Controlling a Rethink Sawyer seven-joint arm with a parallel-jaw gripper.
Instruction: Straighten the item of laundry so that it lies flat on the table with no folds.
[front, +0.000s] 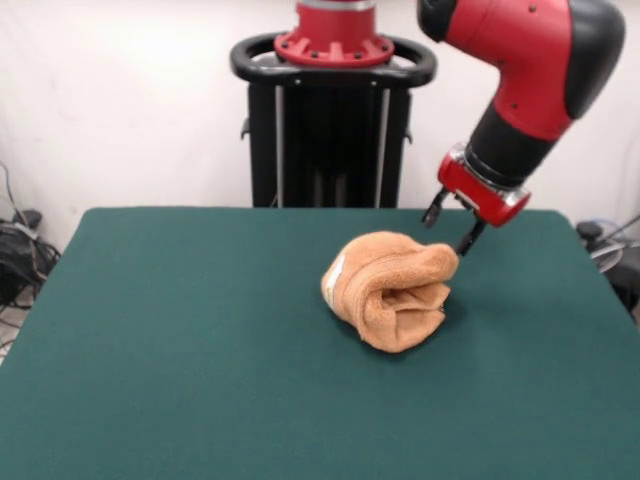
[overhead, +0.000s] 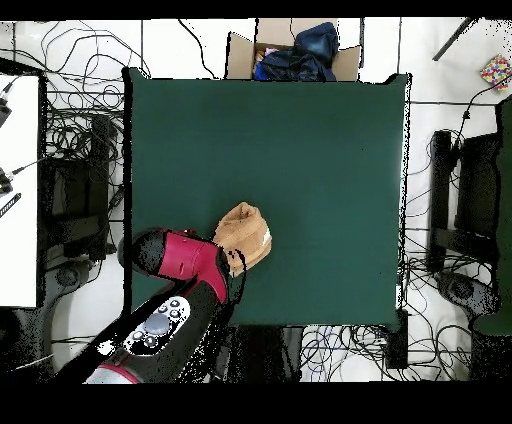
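Orange-tan terry towel (front: 392, 288) bunched in a rolled heap on dark green felt table (front: 180, 340).
Black gripper (front: 452, 226) at the heap's 2 o'clock, fingers spread, one tip touching or just beside cloth; white label barely visible; overhead, arm hiding gripper.

You have a dark green table (front: 180, 350) with one thing lying on it: an orange-tan towel (front: 392, 288), bunched into a rolled lump. From the table's centre in the front view, it sits toward two o'clock.
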